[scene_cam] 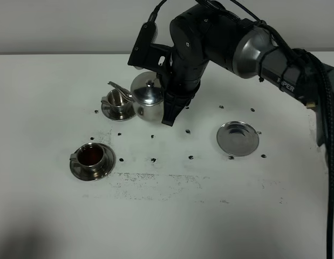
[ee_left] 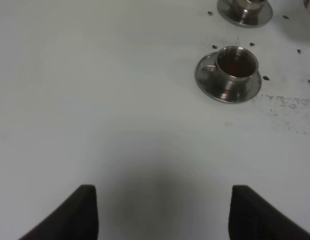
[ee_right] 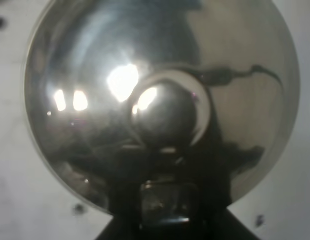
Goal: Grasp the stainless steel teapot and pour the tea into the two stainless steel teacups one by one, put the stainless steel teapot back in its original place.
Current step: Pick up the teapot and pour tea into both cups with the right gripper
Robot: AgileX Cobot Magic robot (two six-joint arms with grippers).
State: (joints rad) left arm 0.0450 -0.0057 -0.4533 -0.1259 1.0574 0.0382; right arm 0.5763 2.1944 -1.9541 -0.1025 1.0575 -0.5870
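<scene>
Over the far teacup hangs the stainless steel teapot, its thin spout reaching above that cup's rim. The right gripper is pinching the pot's loop handle. Nearer the camera than that cup stands the second teacup, holding dark tea. Well to that cup's right lies the bare steel disc. The left gripper hovers over the white table, fingers spread.
</scene>
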